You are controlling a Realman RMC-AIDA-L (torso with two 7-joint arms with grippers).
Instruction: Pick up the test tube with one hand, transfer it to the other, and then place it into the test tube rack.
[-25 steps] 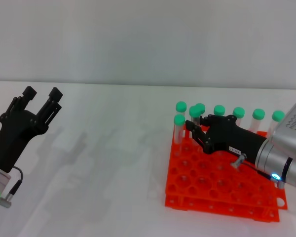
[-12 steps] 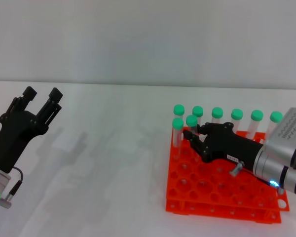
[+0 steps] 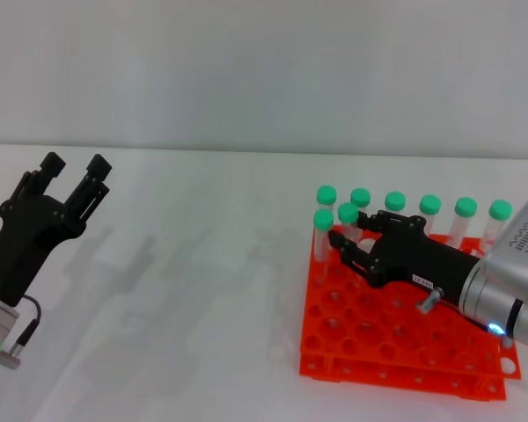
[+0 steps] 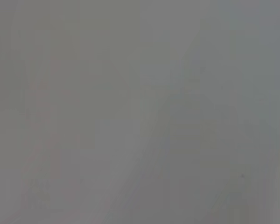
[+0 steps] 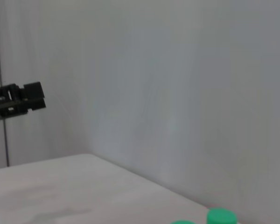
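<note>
The right gripper (image 3: 345, 239) lies low over the test tube rack (image 3: 396, 338) at 4 o'clock, fingers opening to release the test tube (image 3: 348, 224); the left gripper (image 3: 73, 170) idles at 9 o'clock, fingers spread.

Rack partly hidden behind the working arm

You lose much of the test tube rack (image 3: 361, 338) beneath the right gripper (image 3: 345, 239); whether its fingers clasp the test tube (image 3: 348, 214) between them cannot be told. Your left wrist view is grey blur, and the picture's edge crops the left gripper (image 3: 74, 165) arm.
</note>
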